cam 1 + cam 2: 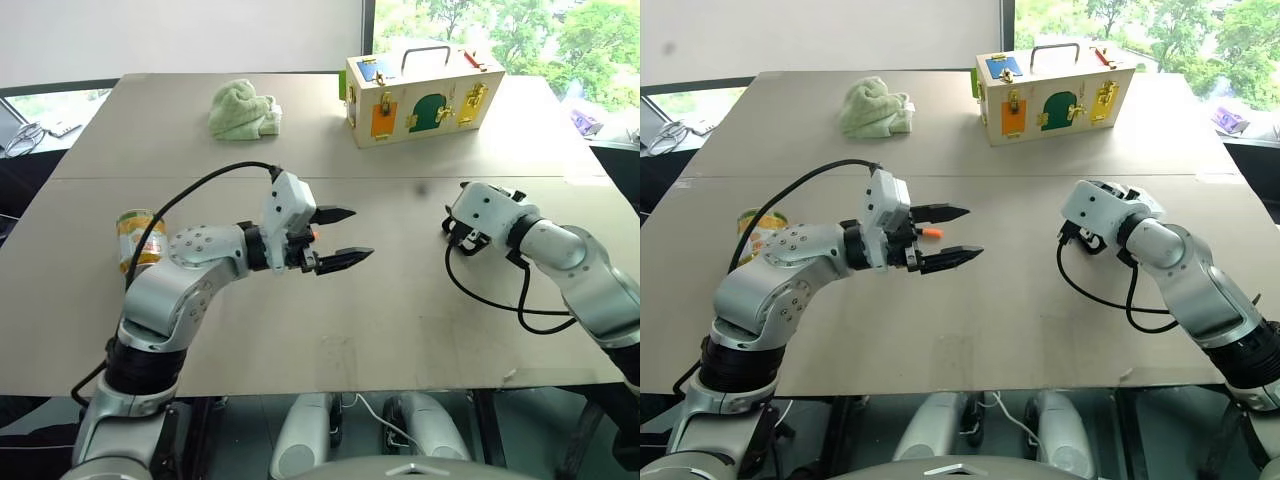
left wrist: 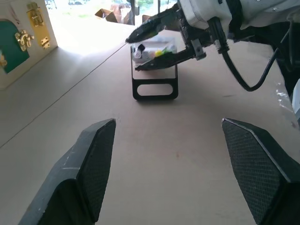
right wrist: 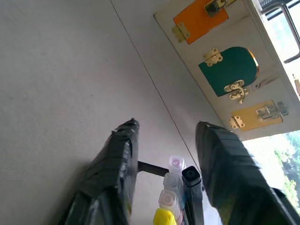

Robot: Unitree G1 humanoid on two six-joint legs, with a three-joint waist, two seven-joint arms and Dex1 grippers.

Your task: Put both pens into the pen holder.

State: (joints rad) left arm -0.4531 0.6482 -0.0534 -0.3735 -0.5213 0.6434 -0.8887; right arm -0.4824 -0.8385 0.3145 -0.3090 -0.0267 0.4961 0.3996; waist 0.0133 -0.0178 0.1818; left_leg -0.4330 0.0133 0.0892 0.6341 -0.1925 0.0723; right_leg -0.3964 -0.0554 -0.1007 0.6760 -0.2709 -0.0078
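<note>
Head view: left pincer (image 1: 340, 238) hovers over mid-counter (image 1: 400, 300), fingers apart and empty, an orange tip showing behind them; the right pincer (image 1: 462, 236) is at 3 o'clock from it, the wooden box (image 1: 420, 95) at 1 o'clock. Left wrist view: right pincer's fingers are spread over the pen holder (image 2: 154, 70). Right wrist view: fingers apart, marker caps (image 3: 176, 187) between them.

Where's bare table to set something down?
Bare: the middle strip between the left gripper and right gripper, and the near edge. Also between towel and wooden box. Crowded: around the pen holder under the right gripper.
</note>
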